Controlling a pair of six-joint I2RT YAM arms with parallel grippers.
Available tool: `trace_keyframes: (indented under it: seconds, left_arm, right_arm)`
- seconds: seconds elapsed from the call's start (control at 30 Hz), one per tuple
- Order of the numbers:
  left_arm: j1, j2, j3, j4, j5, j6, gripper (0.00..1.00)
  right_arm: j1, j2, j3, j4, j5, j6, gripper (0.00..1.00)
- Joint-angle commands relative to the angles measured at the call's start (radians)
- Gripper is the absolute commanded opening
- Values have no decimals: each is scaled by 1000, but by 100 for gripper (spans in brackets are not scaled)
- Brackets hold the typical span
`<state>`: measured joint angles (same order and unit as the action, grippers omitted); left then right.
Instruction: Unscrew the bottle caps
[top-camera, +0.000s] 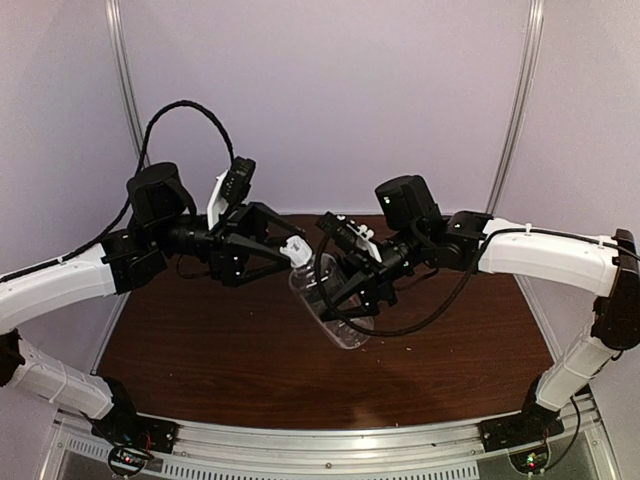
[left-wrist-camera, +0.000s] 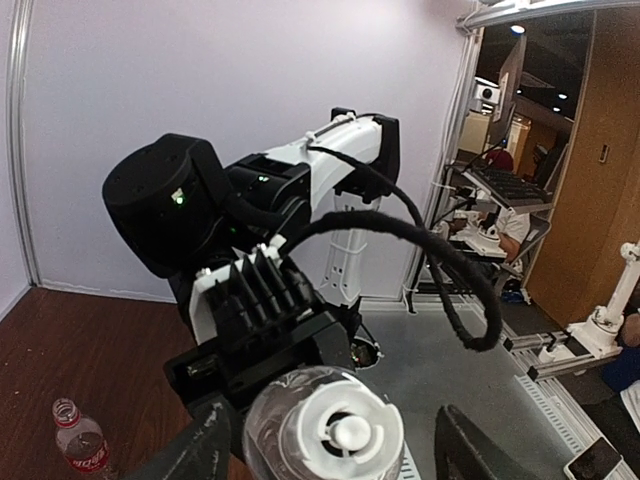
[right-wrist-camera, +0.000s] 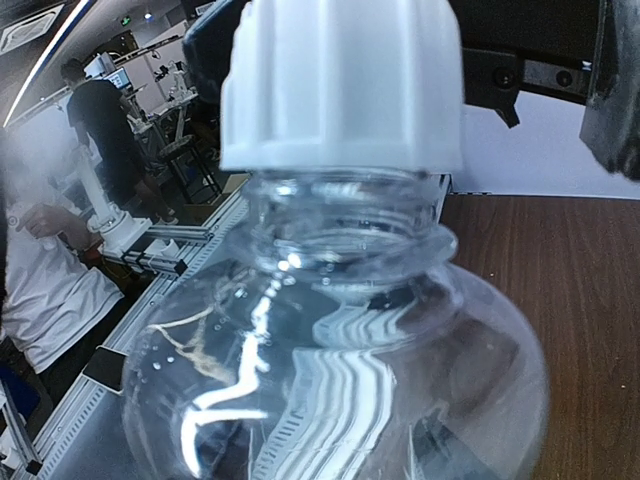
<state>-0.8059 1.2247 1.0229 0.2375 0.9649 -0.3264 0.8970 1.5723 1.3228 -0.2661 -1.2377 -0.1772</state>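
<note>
bottle (top-camera: 340, 325): clear smooth plastic, round, plain; held tilted above brown wood-grain table (top-camera: 200, 350).
cap (top-camera: 295, 250): white, ribbed, on neck.
L gripper (top-camera: 288, 250): fingers spread either side of cap, gaps seen.
R gripper (top-camera: 352, 300): fingers pinched on bottle body.

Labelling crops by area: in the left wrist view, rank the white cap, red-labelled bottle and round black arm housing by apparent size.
1. round black arm housing
2. white cap, partly cut off by the frame edge; it looks large only because it is close to the camera
3. red-labelled bottle, farther off on the table
</note>
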Motion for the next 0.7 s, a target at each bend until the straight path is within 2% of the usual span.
trace_keyframes:
  seconds: [0.0, 0.33, 0.53, 0.67]
  left_arm:
    - [5, 31, 39, 131, 97, -54, 68]
    - [-9, 59, 23, 177, 112, -80, 54]
    - [-13, 53, 15, 177, 109, -82, 40]
    - [-14, 39, 7, 147, 62, -83, 30]
  right_arm:
    - [3, 13, 24, 27, -66, 11, 41]
    - [3, 13, 15, 55, -72, 25, 41]
    - [3, 14, 16, 57, -56, 31, 41]
    - [2, 9, 17, 61, 12, 45, 41]
